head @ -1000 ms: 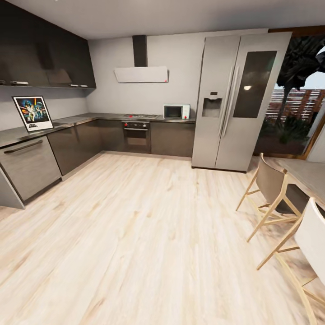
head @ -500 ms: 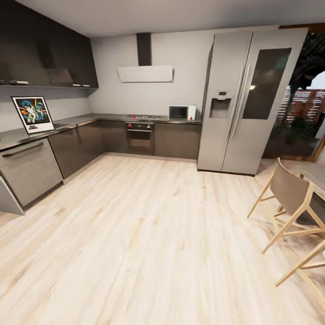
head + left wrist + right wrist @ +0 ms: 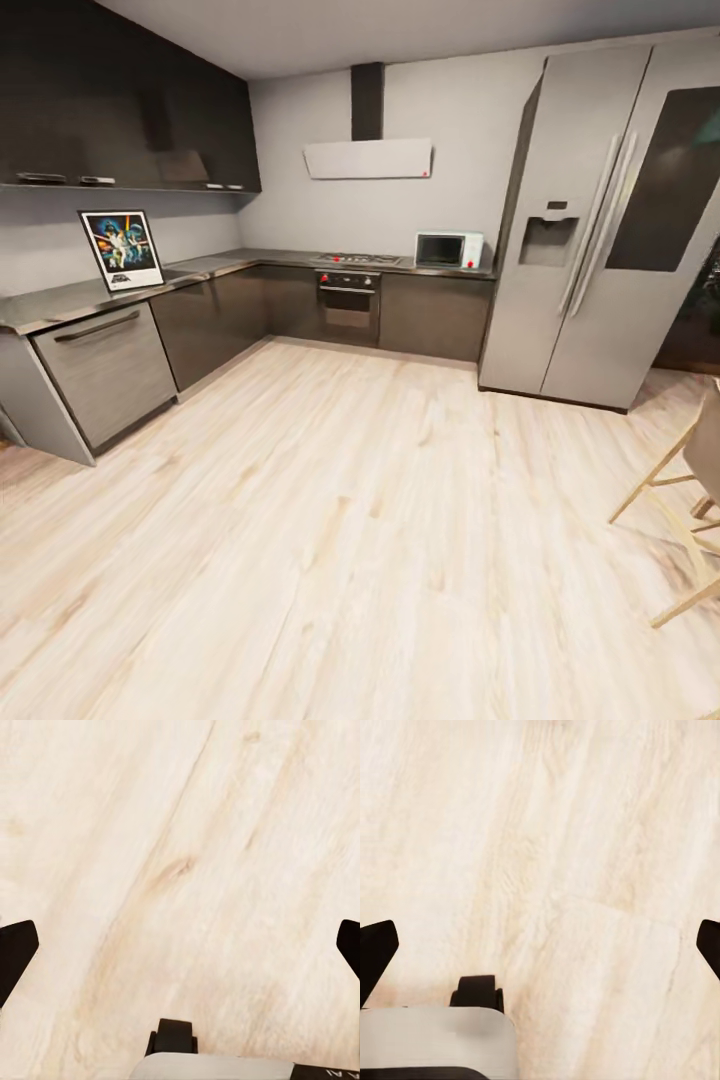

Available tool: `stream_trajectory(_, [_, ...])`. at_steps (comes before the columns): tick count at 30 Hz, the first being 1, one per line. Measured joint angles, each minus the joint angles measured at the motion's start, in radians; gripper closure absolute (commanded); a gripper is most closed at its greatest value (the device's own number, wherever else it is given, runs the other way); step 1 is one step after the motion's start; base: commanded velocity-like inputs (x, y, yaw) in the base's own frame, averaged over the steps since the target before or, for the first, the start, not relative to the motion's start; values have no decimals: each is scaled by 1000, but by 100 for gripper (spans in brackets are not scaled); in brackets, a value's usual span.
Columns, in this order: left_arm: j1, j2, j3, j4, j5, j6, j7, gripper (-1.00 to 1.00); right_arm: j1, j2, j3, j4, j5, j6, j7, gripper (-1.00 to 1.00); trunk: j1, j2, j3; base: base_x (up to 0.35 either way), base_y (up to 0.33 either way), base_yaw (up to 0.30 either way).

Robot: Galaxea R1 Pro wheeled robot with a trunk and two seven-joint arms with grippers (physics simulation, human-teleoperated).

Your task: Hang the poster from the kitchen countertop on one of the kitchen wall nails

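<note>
Pale wood flooring (image 3: pixel 380 520) lies between me and the kitchen countertop (image 3: pixel 60 300), the long grey L-shaped worktop that serves as the landmark for all that follows. On that countertop, toward its near run and leaning back against the grey wall (image 3: pixel 40 235) beneath the dark upper cabinets (image 3: pixel 120 110), stands the poster (image 3: pixel 121 250), upright and untouched. Farther along the countertop, past its corner, sit the hob (image 3: pixel 360 259) and a small microwave (image 3: pixel 448 249); beyond the countertop's far end rises the tall steel refrigerator (image 3: pixel 610 220). I cannot make out any wall nails at this range. My left gripper (image 3: pixel 180 945) is spread wide, its dark fingertips (image 3: pixel 15 952) at the two edges of the left wrist view with nothing between them but floor; my right gripper (image 3: pixel 540 945) is likewise wide apart and holds nothing, its fingertips (image 3: pixel 375 954) framing bare planks. As I judge it, the task stands at its opening stage: nothing is grasped, the approach to the countertop is not finished, and reaching the poster, lifting it, locating a nail and hanging the frame are all left to do
</note>
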Motion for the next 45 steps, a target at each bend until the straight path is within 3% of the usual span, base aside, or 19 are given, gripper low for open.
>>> stream_trajectory(12, [0, 0, 0, 0, 0, 0, 0, -100, 0, 0, 0, 0, 0, 0, 0, -100, 0, 0, -6, 340, 0, 227])
stream_trajectory(45, [0, 0, 1, 0, 1, 0, 0, -100, 0, -5, 0, 3, 1, 1, 0, -100, 0, 0, -6, 336, 28, 6])
